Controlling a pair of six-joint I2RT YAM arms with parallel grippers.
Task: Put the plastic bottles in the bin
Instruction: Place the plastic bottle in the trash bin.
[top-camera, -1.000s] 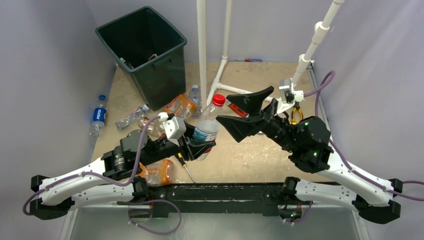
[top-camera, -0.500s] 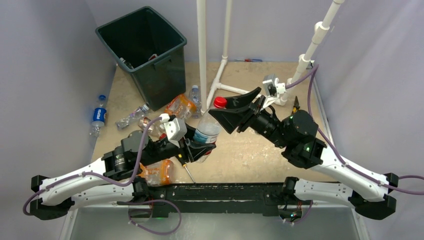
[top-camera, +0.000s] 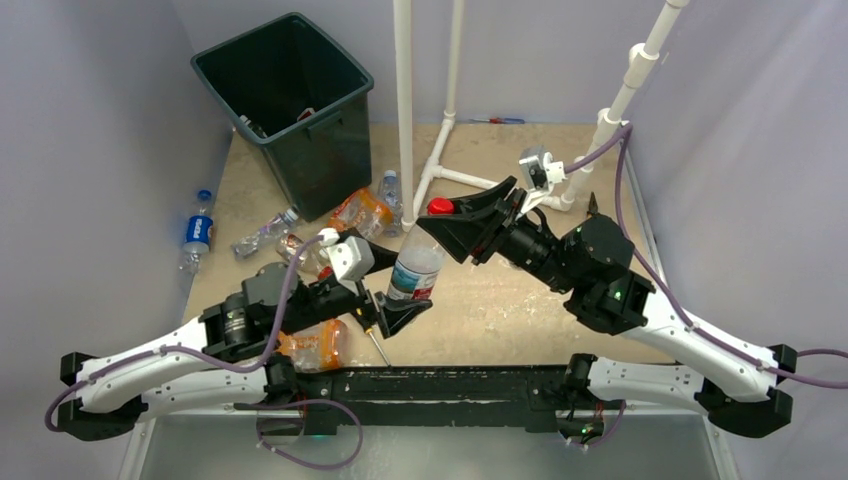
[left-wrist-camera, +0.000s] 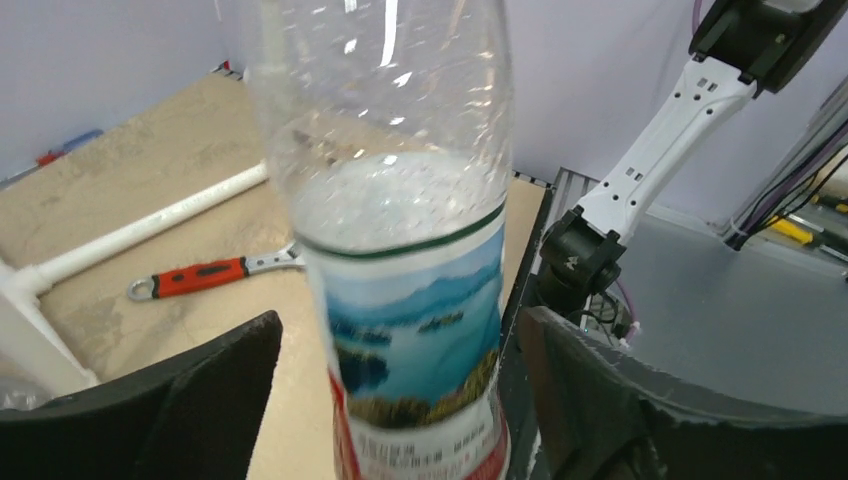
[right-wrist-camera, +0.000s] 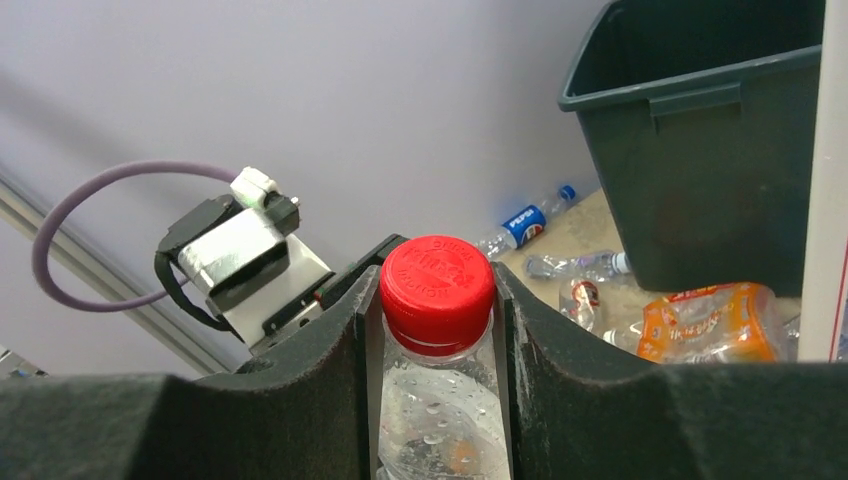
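A clear plastic bottle (top-camera: 415, 262) with a red cap (top-camera: 439, 207) and a lake-picture label stands upright over the middle of the table. My right gripper (top-camera: 437, 216) is shut on its cap and neck; in the right wrist view both fingers (right-wrist-camera: 330, 350) press the red cap (right-wrist-camera: 437, 280). My left gripper (top-camera: 402, 300) is open around the lower body of the bottle (left-wrist-camera: 400, 250), with a gap on each side. The dark bin (top-camera: 330, 105) stands at the back left. More plastic bottles lie near it: a Pepsi one (top-camera: 198, 232) and an orange-labelled one (top-camera: 360, 213).
White pipe frame (top-camera: 405, 100) rises just behind the held bottle. A red wrench (left-wrist-camera: 195, 278) lies on the table beside it. A screwdriver (top-camera: 372, 338) and another crushed orange bottle (top-camera: 315, 343) sit by the left arm. Pliers (top-camera: 592, 215) lie at the right.
My right gripper moved left onto the bottle's top and closed on the red cap. My left gripper opened off the bottle's body.
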